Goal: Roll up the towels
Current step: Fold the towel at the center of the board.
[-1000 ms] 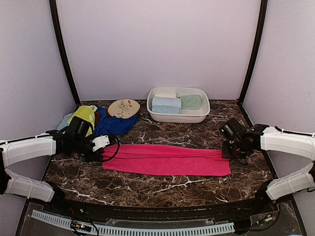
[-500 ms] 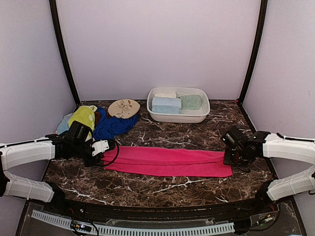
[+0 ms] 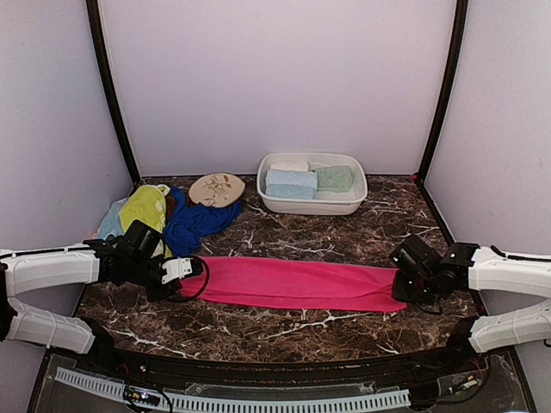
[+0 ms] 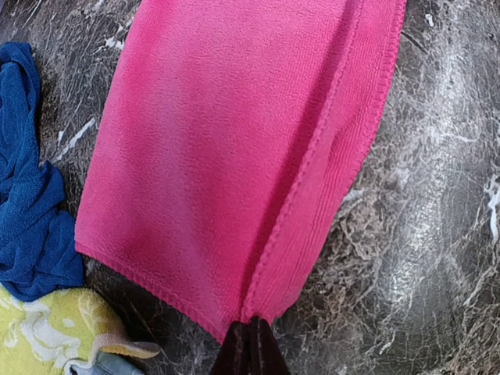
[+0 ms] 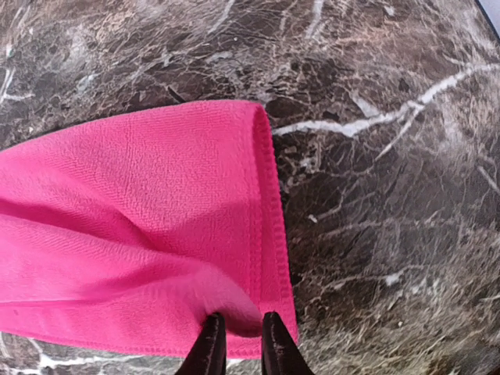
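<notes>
A hot pink towel, folded into a long strip, lies flat across the marble table. My left gripper is shut on the strip's left end, the cloth pinched between its tips. My right gripper is at the right end, its jaws a little apart with a loose bulge of the pink towel between them. More towels lie heaped at the back left: yellow-green, royal blue and pale blue.
A white basin at the back centre holds rolled pale blue and mint towels. An oval floral disc lies left of it. Purple walls close in the back and both sides.
Both grippers have drawn the pink towel's upper layer toward the near edge, keeping it stretched. The right gripper's jaws have parted slightly; the left stays clamped.
</notes>
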`<move>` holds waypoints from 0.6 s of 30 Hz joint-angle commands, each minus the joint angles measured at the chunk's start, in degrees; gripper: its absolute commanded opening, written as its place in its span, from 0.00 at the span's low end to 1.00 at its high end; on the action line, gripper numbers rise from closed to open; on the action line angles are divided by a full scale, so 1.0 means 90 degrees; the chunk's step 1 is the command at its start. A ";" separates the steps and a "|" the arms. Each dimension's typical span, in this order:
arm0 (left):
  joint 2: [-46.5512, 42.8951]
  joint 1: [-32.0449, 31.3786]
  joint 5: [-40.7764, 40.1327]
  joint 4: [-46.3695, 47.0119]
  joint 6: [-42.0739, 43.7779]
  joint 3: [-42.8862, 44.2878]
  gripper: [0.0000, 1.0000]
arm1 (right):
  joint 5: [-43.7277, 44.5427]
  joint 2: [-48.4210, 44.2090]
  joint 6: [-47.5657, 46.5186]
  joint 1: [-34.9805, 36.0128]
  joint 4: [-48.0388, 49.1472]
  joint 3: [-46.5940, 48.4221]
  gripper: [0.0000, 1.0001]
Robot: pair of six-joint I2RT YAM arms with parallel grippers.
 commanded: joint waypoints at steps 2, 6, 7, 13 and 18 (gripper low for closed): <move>-0.0102 -0.0019 -0.0216 -0.0228 0.0162 -0.0143 0.00 | -0.0226 -0.0492 0.0371 0.0133 -0.0094 -0.0269 0.25; -0.0216 -0.0027 0.0069 -0.0662 0.0229 0.0048 0.26 | -0.0241 -0.0710 0.0435 0.0139 -0.0307 -0.0294 0.45; -0.0259 -0.0023 0.0171 -0.0822 0.0256 0.0131 0.31 | -0.0198 -0.0775 0.0450 0.0139 -0.0416 -0.0204 0.46; -0.0298 -0.0022 0.0434 -0.1848 0.0527 0.0829 0.32 | 0.0136 -0.0917 0.0195 0.0137 -0.0944 0.0814 0.39; -0.0091 -0.0022 0.0759 -0.2018 0.0377 0.1343 0.30 | 0.0370 -0.0609 -0.0060 0.0136 -0.1250 0.1582 0.39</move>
